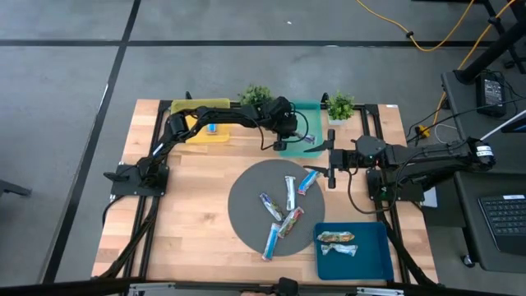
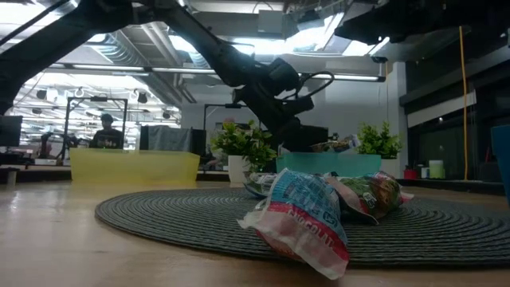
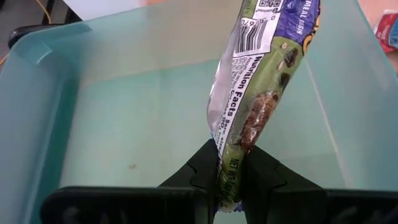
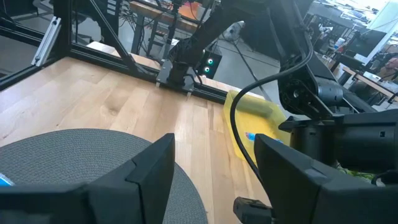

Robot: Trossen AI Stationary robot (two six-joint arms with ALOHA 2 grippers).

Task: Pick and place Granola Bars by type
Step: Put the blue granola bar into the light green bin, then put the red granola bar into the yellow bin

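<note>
My left gripper reaches over the teal bin at the table's far edge, shut on a green-and-purple granola bar. In the low view that gripper slants down above the teal bin. My right gripper hovers open by the right far edge of the round grey mat, touching nothing. Several bars lie flat on the mat. Two more bars lie in the blue tray, and a blue one lies in the yellow bin. My left gripper pinches one short end of the bar between its two fingers. It comes slanting down from the table's left, and the bar runs on in line with the fingers over the bin's floor. The bar's free end is out of frame.
Two small potted plants stand beside the teal bin at the far edge. Bare wood lies on the table's left and near-left. Crumpled wrappers fill the low view's foreground. People sit in the room beyond.
</note>
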